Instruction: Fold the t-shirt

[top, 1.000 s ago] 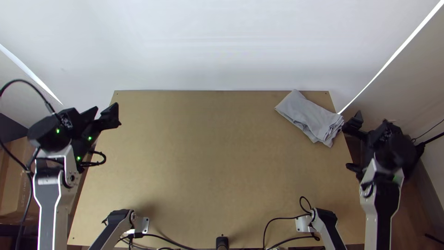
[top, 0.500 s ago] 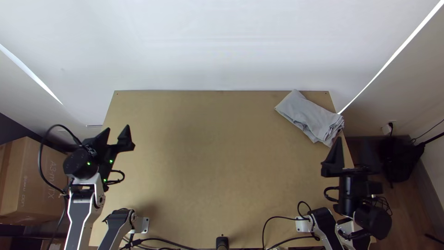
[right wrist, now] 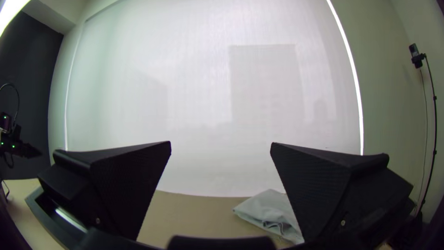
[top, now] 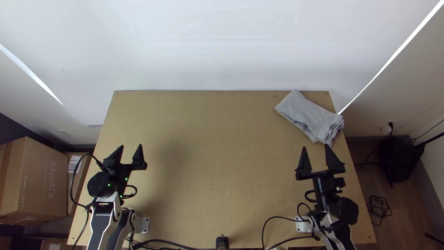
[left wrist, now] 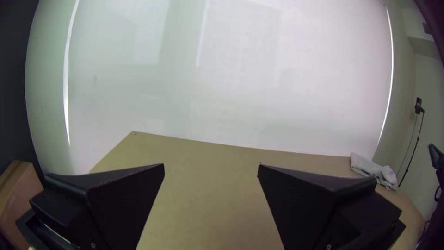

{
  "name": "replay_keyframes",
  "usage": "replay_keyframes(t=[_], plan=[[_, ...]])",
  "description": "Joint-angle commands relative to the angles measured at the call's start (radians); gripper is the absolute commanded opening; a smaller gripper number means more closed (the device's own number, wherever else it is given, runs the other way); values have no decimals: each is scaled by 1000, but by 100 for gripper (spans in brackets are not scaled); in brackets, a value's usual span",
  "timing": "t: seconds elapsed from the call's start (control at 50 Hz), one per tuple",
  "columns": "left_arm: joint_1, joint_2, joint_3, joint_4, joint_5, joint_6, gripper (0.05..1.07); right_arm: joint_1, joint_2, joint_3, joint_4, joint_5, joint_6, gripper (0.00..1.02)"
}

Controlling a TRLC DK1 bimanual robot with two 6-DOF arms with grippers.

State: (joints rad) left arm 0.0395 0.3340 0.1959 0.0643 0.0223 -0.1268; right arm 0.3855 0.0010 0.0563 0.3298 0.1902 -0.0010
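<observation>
The grey t-shirt [top: 311, 115] lies as a folded, layered bundle at the table's far right corner, some layers loose at its near right end. My right gripper [top: 315, 149] stands open on the near side of the bundle, apart from it. Over the table's left part, my left gripper [top: 131, 147] is open with nothing between its fingers. In the left wrist view the t-shirt [left wrist: 372, 169] is far off, beyond the open left gripper [left wrist: 210, 170]. The right wrist view has the t-shirt [right wrist: 270, 214] partly behind a finger of the open right gripper [right wrist: 221, 144].
The wooden table [top: 217, 134] ends at a white wall or screen. Black cables [top: 277, 217] lie along its near edge, around a small black object [top: 222, 242]. A cardboard box [top: 34, 180] stands left of the table; a black bag [top: 397, 157] lies to the right.
Both arms have drawn back toward their bases, the right one from beyond the right edge to over the table, the left one nearer and rightward. The t-shirt has stayed still.
</observation>
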Motion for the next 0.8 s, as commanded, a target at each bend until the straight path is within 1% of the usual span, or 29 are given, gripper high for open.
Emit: replay_keyframes(t=[0.0,0.06,0.1,0.14,0.18,0.2,0.22,0.26,0.34,0.36,0.78], plan=[[-29,-52,-78,52,14,24,103,39,-9,-55,18,-21,15,99],[-30,-139,-118,57,14,9,103,49,-9,-55,-78,-31,16,99],[-30,-250,-159,55,14,1,103,49,-9,-55,-129,-35,16,99],[-30,-348,-200,35,13,-31,103,49,-9,-55,-187,-37,22,99],[-29,-320,-185,66,7,-76,103,49,-9,-55,-262,-35,25,99],[-24,-316,-187,72,4,-83,103,46,-9,-55,-295,-34,16,99],[-18,-334,-194,71,5,-93,103,41,-7,-53,-304,-35,9,99],[-10,-340,-200,51,4,-93,103,27,-7,-53,-305,-35,-4,99],[-7,-336,-193,-77,2,-76,103,16,-4,-53,-308,-35,-4,99],[-9,-331,-191,-83,1,-73,103,16,-4,-53,-307,-35,-4,99],[-10,-334,-193,-75,1,-71,103,18,-4,-53,-307,-35,-4,99]])
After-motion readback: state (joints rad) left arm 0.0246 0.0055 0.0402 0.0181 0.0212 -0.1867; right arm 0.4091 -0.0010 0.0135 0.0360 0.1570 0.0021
